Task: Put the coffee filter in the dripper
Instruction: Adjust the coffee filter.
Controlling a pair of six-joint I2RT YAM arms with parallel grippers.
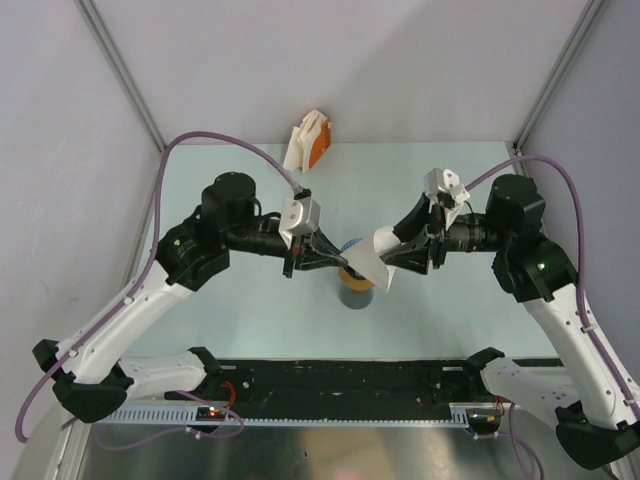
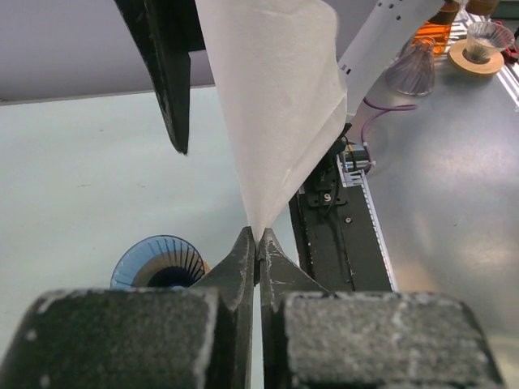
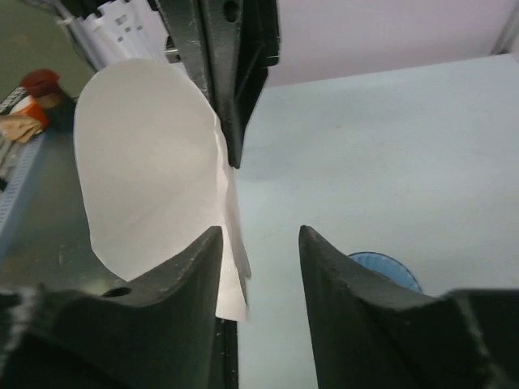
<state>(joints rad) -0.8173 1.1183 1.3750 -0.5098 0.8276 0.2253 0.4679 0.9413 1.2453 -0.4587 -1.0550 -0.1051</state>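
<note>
**Coffee filter held in the air just right of the dripper, gripped by its tip.**

The left gripper (image 2: 256,243) has its fingers together, clamped on the pointed tip of the coffee filter (image 2: 276,105). The dripper (image 2: 159,261) stands below and just beside those fingers at mid-surface (image 1: 250,310), mouth upward. The filter's long axis runs from the clamped tip towards the right arm, so the tip points sideways at the left arm, not down into the mouth. The right gripper (image 3: 259,235) has its fingers apart, with the filter's rounded edge just beside one finger and the gap largely empty. Judgement: the left arm alone has hold, and the tip must be turned downward over the mouth.
</note>
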